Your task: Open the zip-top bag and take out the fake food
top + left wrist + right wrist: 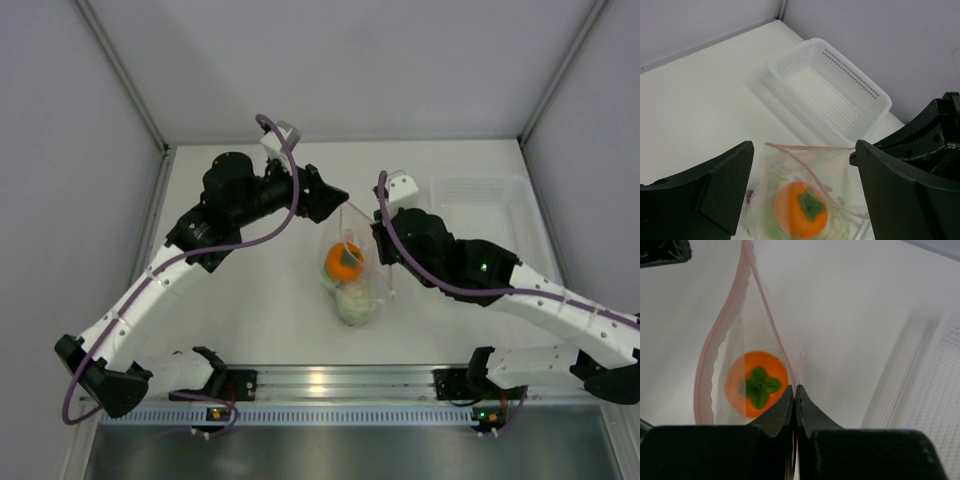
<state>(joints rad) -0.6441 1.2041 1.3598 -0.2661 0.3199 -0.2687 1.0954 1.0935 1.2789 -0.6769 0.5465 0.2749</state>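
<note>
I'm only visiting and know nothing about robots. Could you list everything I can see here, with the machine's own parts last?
zip-top bag: one, clear with pink strip, table centre, mouth open
orange fruit: one, orange with green top, inside bag
leafy vegetable: one, pale green-white, bag's near end
basket: one, white perforated, far right
table: one, white
left gripper: one, black, open, at bag's far end
right gripper: one, black, shut on bag's edge
</note>
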